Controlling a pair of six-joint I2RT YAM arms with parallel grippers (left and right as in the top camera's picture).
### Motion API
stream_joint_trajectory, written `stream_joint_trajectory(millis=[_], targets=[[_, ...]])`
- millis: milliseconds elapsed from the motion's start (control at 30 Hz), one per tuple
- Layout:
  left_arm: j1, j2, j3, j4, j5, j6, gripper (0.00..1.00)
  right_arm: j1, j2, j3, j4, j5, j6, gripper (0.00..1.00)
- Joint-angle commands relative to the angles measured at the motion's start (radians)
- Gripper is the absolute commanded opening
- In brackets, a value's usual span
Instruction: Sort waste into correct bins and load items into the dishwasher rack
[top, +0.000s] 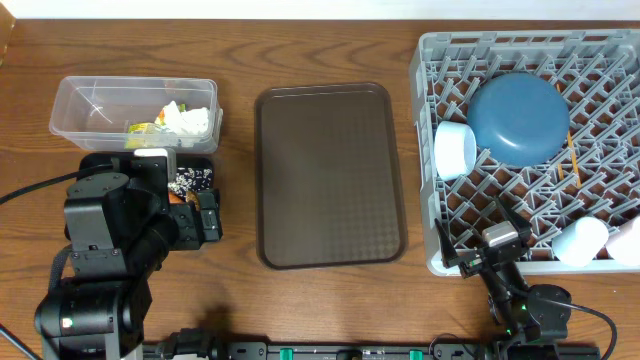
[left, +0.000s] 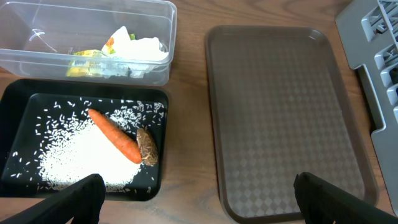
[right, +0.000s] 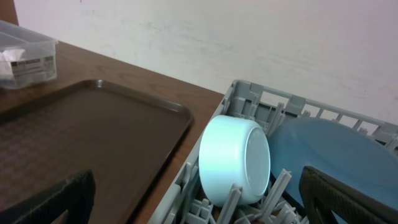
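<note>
The left arm (top: 105, 235) is sitting folded over the bench's left side, and the left pincer (top: 203, 215) is hanging with its jaws spread wide, gripping nothing. The right arm (top: 528, 312) is rising from the near edge, and the right pincer (top: 488, 247) is likewise gaping wide and empty.

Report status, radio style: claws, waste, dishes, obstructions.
Left claw open above black tray; right claw open at rack. Wrapper in clear tub; carrot, rice, brown lump in tray. Blue bowl, white bowl, light blue cup, pink cup racked. Nothing in the way.
</note>
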Motion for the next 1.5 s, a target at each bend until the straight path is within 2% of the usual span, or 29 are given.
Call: stream_joint_trajectory(millis=[0,667,967,1067,1267,1467], targets=[[0.002,-0.001,0.011,0.000,0.005,-0.004,0.98,0.008,-0.008,-0.006,0.003,-0.001,0.018,0.99],[0.002,-0.004,0.010,0.001,0.005,-0.004,0.98,0.008,-0.008,-0.006,0.002,-0.001,0.017,0.99],[-0.018,-0.163,-0.048,0.006,-0.039,0.000,0.98,0.008,-0.008,-0.006,0.002,-0.001,0.018,0.99],[-0.045,-0.238,-0.103,0.093,-0.040,0.002,0.98,0.008,-0.008,-0.006,0.003,-0.001,0.017,0.99],[-0.100,-0.410,-0.313,0.441,-0.051,0.026,0.98,0.008,-0.008,-0.006,0.002,-0.001,0.017,0.99],[-0.138,-0.588,-0.538,0.625,-0.059,0.026,0.98,0.008,-0.008,-0.006,0.003,-0.001,0.018,0.99]])
